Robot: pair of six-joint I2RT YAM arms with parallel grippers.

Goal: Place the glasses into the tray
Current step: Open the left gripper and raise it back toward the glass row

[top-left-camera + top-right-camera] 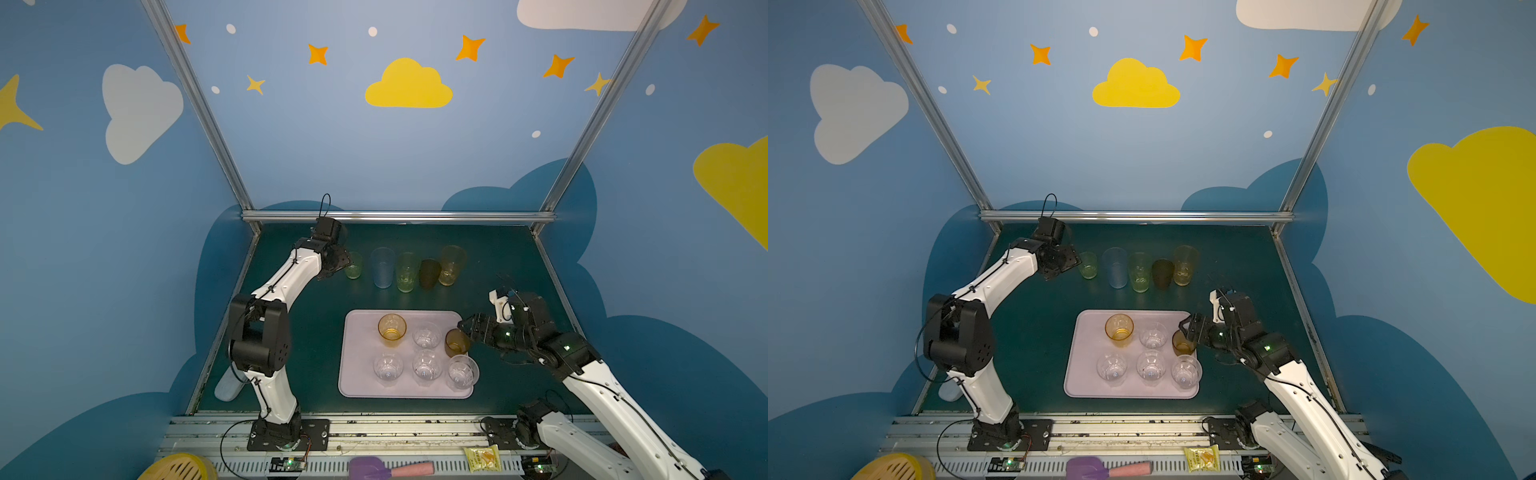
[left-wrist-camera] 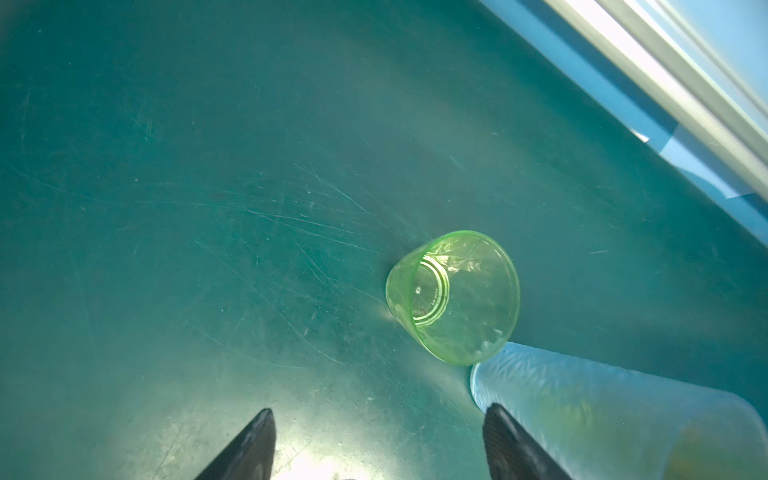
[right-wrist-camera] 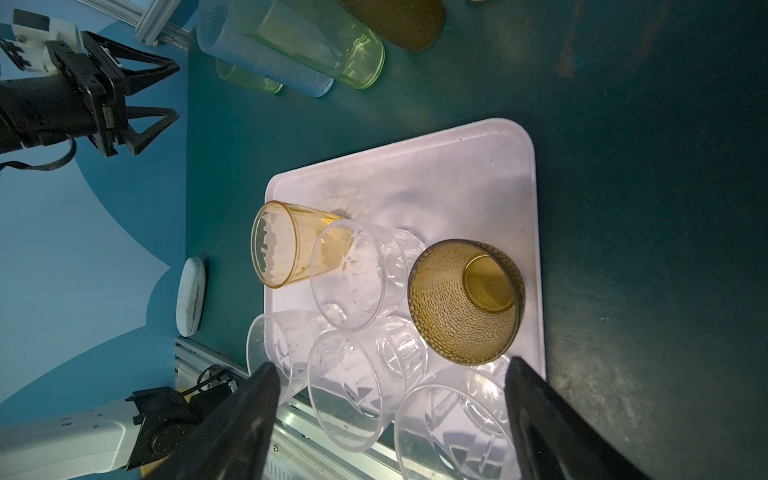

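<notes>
Left tool (image 2: 379, 409) spread, empty; short green glass (image 2: 453, 297) ahead, far left.
Centre on it before closing; mind tall blue glass (image 2: 582, 399) just beside. Right tool (image 3: 391, 362) spread, empty.

Six glasses (image 1: 426, 365) in tray (image 1: 359, 332), five behind

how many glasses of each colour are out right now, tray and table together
clear glasses: 4
amber glass: 1
brown glasses: 2
green glasses: 2
blue glass: 1
yellow glass: 1
total: 11, with 6 on the tray and 5 on the table
</notes>
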